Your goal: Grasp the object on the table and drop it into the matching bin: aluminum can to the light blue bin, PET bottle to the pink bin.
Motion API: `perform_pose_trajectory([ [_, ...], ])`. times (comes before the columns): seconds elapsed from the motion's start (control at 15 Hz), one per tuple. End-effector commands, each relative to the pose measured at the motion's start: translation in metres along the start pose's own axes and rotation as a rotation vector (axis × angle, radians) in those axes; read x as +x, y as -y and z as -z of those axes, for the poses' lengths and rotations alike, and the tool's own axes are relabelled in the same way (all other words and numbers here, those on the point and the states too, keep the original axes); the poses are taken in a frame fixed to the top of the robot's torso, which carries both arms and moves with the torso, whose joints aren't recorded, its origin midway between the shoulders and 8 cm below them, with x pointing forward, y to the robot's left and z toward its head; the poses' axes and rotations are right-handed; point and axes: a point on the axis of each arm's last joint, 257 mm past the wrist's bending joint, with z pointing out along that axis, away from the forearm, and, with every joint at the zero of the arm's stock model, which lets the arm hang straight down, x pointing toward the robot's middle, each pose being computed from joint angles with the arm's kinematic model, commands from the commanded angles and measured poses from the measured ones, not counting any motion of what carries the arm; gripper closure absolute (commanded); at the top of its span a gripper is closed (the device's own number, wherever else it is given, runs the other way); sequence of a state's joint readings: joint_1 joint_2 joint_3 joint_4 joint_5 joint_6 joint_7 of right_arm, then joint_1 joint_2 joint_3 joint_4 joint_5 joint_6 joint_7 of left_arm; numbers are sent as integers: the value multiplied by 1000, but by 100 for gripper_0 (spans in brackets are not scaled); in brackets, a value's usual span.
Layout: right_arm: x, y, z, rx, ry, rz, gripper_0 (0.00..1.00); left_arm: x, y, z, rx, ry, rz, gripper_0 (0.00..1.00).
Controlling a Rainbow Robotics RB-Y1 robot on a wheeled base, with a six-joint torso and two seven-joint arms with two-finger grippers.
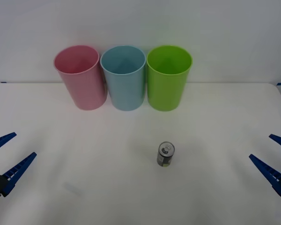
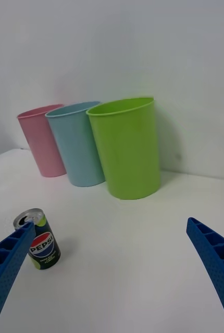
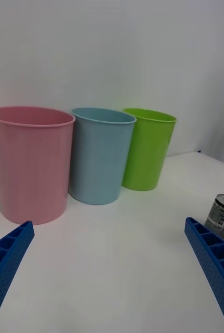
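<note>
Pepsi can [image 1: 166,154]: a small dark aluminum can with a silver pull-tab top and a yellow-green band, standing upright on the table [image 1: 61,140], a little toward the right edge from the middle and well short of the bins.
Light blue bin [image 1: 124,79]: middle of a row of three along the far edge of the table; this is the can's destination.
Pink bin [image 1: 81,78]: just beside the light blue bin, toward the left edge; meant for PET bottles, so not wanted here.
Lime green bin [image 1: 168,79]: just beside the light blue bin, toward the right edge; no part in the task. It is the bin nearest the can.
Left end effector [image 1: 4,154]: at the left edge of the table, blue ribbed fingers spread wide, holding nothing, well apart from the can.
Right end effector [image 1: 275,154]: at the right edge of the table, fingers spread wide, empty; in the right wrist view the can stands near one of its fingers.
Step in hand: the very start, I judge; the can is untouched and nothing is in any bin.
Next move: probably a reach by the right arm, the closer one, to bring the spread fingers to either side of the can's body before closing.
Risk: the can is light and narrow, so a finger brushing it off-centre could tip it; the later carry must clear the lime green bin's rim.
</note>
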State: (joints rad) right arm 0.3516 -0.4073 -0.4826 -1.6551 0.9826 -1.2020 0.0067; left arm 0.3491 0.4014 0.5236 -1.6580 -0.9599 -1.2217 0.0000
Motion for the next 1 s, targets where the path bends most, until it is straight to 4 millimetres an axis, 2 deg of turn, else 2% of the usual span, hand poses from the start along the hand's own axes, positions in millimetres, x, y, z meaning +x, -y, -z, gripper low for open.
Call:
perform_pose_trajectory([
  [0.07,10,-7,-8,-22,-20,-5,0,0,0,0,0,0,0,0],
  [0.33,41,-19,-27,-69,-53,-16,0,0,0,0,0,0,0,0],
  [0.67,69,-30,-46,-123,-77,101,0,0,0,0,0,0,0,0],
  [1.0,96,-50,-69,-198,-85,117,0,0,0,0,0,0,0,0],
])
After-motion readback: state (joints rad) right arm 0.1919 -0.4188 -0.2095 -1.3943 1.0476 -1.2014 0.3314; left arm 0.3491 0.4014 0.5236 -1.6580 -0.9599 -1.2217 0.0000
